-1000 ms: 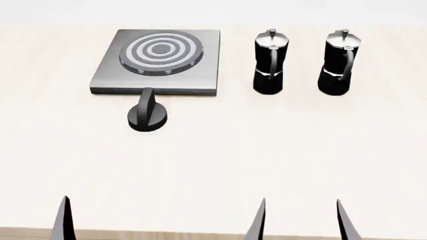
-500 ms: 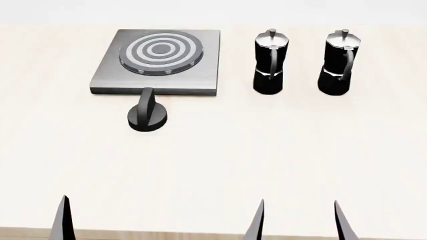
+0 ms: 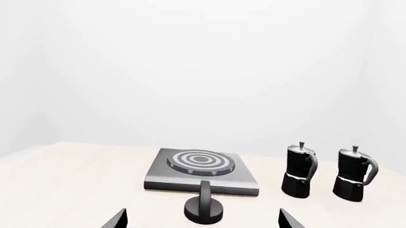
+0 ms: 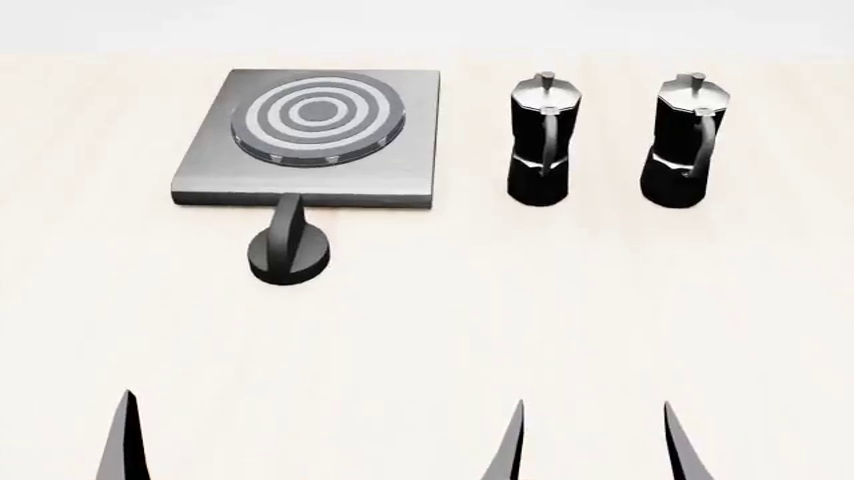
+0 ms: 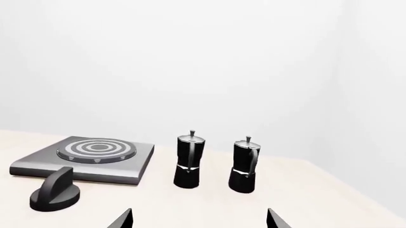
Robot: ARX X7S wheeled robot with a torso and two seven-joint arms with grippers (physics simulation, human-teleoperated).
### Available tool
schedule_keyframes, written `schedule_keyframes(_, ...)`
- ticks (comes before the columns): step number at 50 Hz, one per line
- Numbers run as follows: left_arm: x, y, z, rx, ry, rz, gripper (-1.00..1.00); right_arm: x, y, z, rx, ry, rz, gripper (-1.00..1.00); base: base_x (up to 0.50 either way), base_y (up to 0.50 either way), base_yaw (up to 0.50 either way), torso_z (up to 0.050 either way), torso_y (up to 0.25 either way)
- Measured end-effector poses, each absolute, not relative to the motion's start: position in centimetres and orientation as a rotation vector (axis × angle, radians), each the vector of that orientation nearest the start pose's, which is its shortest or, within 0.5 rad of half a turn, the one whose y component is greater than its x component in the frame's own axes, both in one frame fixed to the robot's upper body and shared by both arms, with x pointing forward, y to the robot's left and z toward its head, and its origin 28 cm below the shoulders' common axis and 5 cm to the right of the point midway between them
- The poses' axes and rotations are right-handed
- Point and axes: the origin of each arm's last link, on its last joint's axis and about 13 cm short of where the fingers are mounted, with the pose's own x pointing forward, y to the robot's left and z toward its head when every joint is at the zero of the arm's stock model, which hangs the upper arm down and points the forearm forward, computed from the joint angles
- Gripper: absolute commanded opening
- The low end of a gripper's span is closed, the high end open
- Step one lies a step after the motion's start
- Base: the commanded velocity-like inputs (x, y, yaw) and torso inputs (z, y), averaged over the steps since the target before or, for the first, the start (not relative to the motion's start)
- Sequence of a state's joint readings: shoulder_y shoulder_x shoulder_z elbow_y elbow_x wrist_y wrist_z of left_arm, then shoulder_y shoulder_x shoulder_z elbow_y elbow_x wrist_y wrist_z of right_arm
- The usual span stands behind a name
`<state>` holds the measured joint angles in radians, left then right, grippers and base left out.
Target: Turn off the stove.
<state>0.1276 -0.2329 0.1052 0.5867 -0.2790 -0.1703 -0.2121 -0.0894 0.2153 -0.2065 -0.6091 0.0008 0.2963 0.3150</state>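
The stove (image 4: 400,150) is a flat grey metal plate with a ringed round burner, at the table's far left. Its black ridged knob (image 4: 288,252) stands apart, just in front of the plate's near edge, with its grip bar pointing toward the plate. In the left wrist view the stove (image 3: 244,178) and the knob (image 3: 204,209) lie ahead, and my left gripper (image 3: 201,221) is open, well short of the knob. My right gripper (image 4: 594,450) is open near the table's front edge, empty. The right wrist view shows the knob (image 5: 56,194) far off to one side of that gripper (image 5: 199,219).
Two black-and-silver moka pots (image 4: 543,140) (image 4: 689,140) stand upright side by side to the right of the stove. The pale wooden table (image 4: 561,300) stretches bare between the knob and my grippers. A white wall lies behind.
The head view has shifted a little, so the stove, knob and pots sit slightly lower in it. Both grippers stay open near the front edge.
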Motion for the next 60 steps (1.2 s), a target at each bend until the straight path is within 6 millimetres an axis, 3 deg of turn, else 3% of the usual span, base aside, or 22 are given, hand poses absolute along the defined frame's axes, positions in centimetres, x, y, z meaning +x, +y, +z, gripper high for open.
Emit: schedule_keyframes(60,17.44,21.19,9.57,-0.091,-0.231,-0.039,1.00,17.79,-9.10,9.62,-0.131,-0.215,-0.063,1.00,0.21,0.00,0.00,0.000,0.000)
